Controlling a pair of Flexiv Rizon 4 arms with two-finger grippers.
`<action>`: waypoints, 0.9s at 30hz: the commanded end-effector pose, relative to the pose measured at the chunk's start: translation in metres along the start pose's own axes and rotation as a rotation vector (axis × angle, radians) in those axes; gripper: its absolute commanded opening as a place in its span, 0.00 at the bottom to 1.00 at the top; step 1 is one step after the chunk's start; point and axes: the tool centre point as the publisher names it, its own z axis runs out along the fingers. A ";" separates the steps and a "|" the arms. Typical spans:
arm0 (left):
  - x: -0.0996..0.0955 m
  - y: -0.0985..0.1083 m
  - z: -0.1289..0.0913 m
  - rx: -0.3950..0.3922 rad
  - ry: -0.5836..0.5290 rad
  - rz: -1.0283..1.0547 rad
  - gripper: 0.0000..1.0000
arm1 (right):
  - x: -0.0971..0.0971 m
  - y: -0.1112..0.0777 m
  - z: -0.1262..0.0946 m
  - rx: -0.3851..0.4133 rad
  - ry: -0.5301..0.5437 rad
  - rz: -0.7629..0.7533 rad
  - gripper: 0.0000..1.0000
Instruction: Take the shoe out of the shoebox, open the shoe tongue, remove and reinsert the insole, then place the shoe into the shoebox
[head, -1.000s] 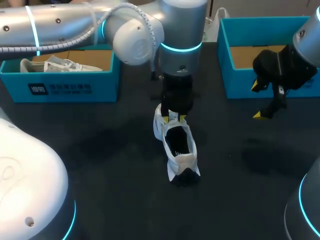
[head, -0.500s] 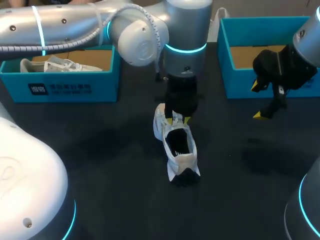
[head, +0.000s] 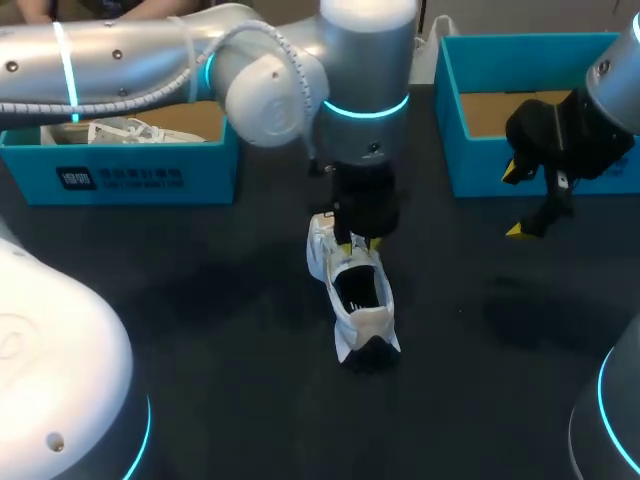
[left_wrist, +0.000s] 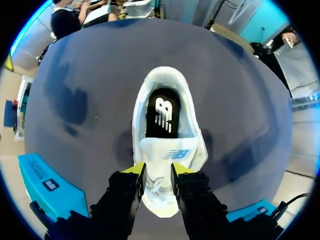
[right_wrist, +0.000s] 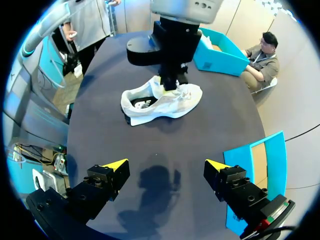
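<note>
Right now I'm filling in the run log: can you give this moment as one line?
shoe: on table | left gripper: shut on tongue | right gripper: open, empty | insole: inside shoe

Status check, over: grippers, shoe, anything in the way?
Left gripper pinching shoe at the laces; shoe upright on table. Right gripper open, empty, standing apart. No obstruction seen around shoe.

A dark matte table (head: 200, 300) carries a white lace-up sneaker (head: 360, 300), upright near its middle. An open turquoise cardboard shoebox (head: 130, 175) sits at the far-left corner. A second turquoise shoebox (head: 480, 165) sits at the far-right corner, both well apart from the sneaker.
</note>
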 end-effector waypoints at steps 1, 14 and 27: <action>0.016 -0.006 -0.006 -0.017 -0.058 -0.015 0.35 | 0.001 0.000 0.001 0.001 -0.002 0.000 1.00; 0.021 -0.027 0.017 -0.001 -0.040 -0.029 0.32 | 0.001 0.000 0.001 0.001 -0.002 0.000 1.00; 0.015 -0.024 0.012 -0.051 -0.119 -0.092 0.35 | 0.001 0.000 0.001 0.001 -0.002 0.000 1.00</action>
